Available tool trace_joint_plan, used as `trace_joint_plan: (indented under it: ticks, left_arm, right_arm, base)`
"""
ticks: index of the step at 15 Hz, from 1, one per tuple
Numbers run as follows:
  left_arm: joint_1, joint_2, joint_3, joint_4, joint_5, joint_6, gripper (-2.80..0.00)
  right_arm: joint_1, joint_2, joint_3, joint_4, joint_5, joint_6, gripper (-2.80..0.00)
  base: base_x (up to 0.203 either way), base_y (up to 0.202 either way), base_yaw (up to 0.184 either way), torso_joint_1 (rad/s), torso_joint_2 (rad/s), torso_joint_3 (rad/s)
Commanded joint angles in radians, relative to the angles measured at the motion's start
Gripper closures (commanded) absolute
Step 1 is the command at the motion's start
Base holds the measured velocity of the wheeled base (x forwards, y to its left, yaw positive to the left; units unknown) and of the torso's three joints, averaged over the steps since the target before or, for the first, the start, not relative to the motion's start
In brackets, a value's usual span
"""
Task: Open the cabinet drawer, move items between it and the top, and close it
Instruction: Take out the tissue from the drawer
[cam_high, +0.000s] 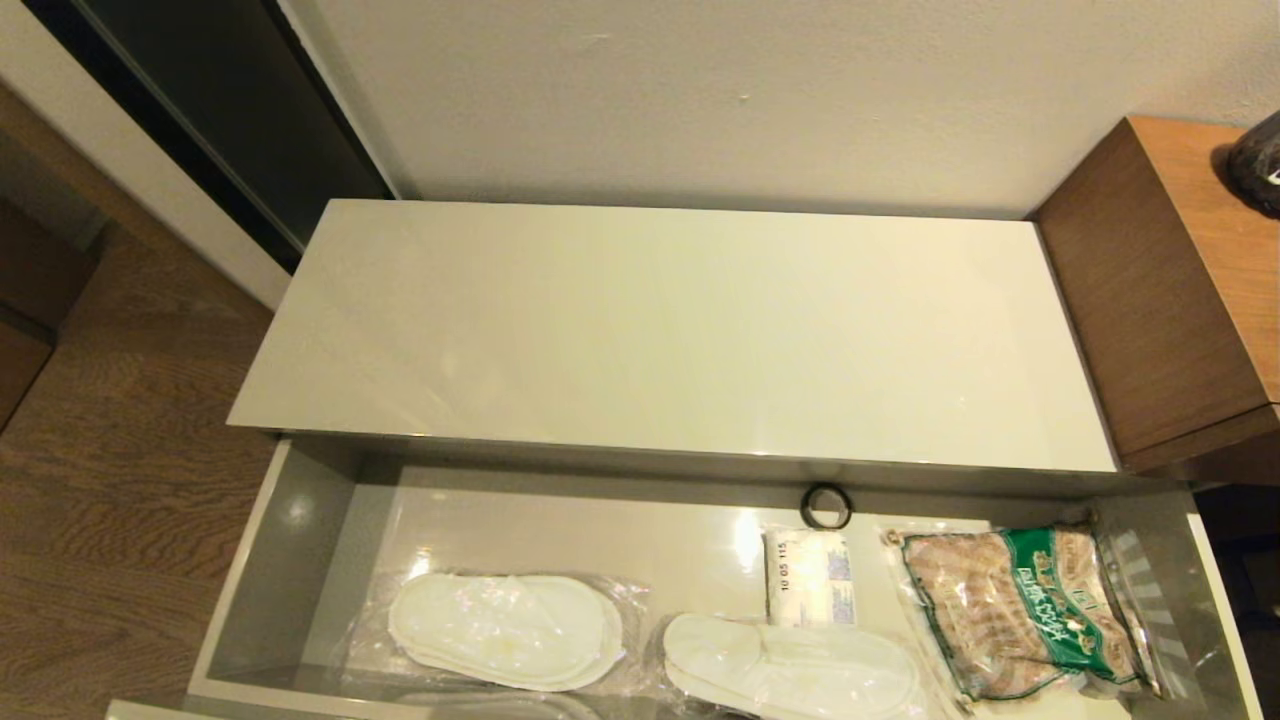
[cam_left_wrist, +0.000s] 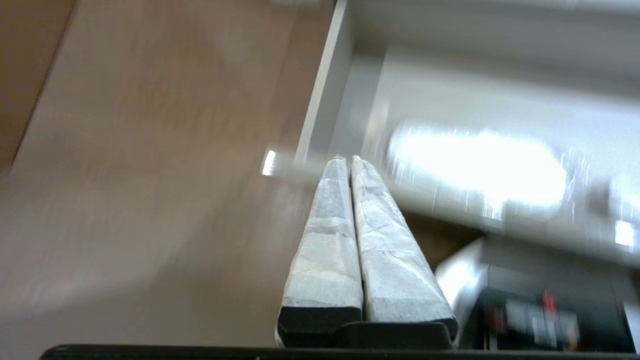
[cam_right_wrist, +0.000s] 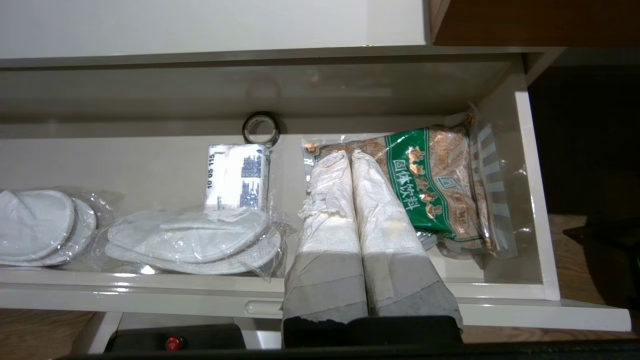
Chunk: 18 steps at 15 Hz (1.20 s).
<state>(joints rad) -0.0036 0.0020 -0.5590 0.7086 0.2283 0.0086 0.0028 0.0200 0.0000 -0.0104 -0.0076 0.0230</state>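
The cabinet drawer (cam_high: 290, 560) stands pulled out below the bare glossy top (cam_high: 680, 330). Inside lie two clear-wrapped pairs of white slippers, one on the left (cam_high: 505, 630) and one in the middle (cam_high: 790, 670), with the tissue pack (cam_high: 810, 577) label side up behind the middle pair. Neither arm shows in the head view. My right gripper (cam_right_wrist: 345, 156) is shut and empty, hovering in front of the drawer's front edge (cam_right_wrist: 150, 292), its tips pointing toward the snack bag. My left gripper (cam_left_wrist: 346, 160) is shut and empty, near the drawer's left front corner (cam_left_wrist: 320, 150).
A green-labelled bag of brown snacks (cam_high: 1020, 610) fills the drawer's right end, and a small black ring (cam_high: 826, 506) sits at the back wall. A taller brown wooden unit (cam_high: 1170, 290) adjoins the cabinet on the right. Wooden floor (cam_high: 120, 420) lies to the left.
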Motion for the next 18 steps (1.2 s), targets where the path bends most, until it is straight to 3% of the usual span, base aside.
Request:
trace_joint_plan:
  ticks: [1,4,6,8,9,10,12,14,15,17,18]
  left_arm:
    - [0.000,-0.001,0.195,-0.422,-0.002,0.009,0.00]
    - [0.000,-0.001,0.507,-0.975,-0.030,0.051,0.00]
    - [0.001,-0.001,0.558,-1.099,-0.052,0.063,0.00]
    - [0.001,-0.001,0.554,-0.932,-0.065,0.063,0.00]
    - [0.001,-0.002,0.544,-0.873,-0.080,0.020,0.00]
    - [0.001,-0.001,0.540,-0.859,-0.088,-0.029,0.00]
    - [0.001,0.000,0.545,-0.858,-0.086,-0.040,0.00]
    - [0.001,0.000,0.554,-0.860,-0.085,0.013,0.00]
    - [0.001,0.000,0.554,-0.856,-0.099,0.084,0.00]
    - [0.001,0.000,0.556,-0.813,-0.208,0.099,0.00]
    - [0.002,0.000,0.556,-0.788,-0.224,0.097,0.00]
  right_arm:
    - [0.000,0.000,0.002,0.000,0.000,0.000,0.00]
    - [0.000,0.000,0.003,0.000,0.000,0.000,0.00]
    - [0.000,0.000,0.002,0.000,0.000,0.000,0.00]
    - [0.000,0.000,0.003,0.000,0.000,0.000,0.00]
    - [0.000,0.000,0.002,0.000,0.000,0.000,0.00]
    - [0.000,0.000,0.003,0.000,0.000,0.000,0.00]
    - [0.000,0.000,0.003,0.000,0.000,0.000,0.00]
    - [0.000,0.000,0.003,0.000,0.000,0.000,0.00]
    - [0.000,0.000,0.003,0.000,0.000,0.000,0.00]
    - [0.000,0.000,0.003,0.000,0.000,0.000,0.00]
    - [0.000,0.000,0.002,0.000,0.000,0.000,0.00]
  base:
    - [0.000,0.000,0.000,0.000,0.00,0.000]
    - [0.000,0.000,0.000,0.000,0.00,0.000]
    - [0.000,0.000,0.000,0.000,0.00,0.000]
    - [0.000,0.000,0.000,0.000,0.00,0.000]
    - [0.000,0.000,0.000,0.000,0.00,0.000]
    - [0.000,0.000,0.000,0.000,0.00,0.000]
    - [0.000,0.000,0.000,0.000,0.00,0.000]
    - [0.000,0.000,0.000,0.000,0.00,0.000]
    - [0.000,0.000,0.000,0.000,0.00,0.000]
    - [0.000,0.000,0.000,0.000,0.00,0.000]
    - [0.000,0.000,0.000,0.000,0.00,0.000]
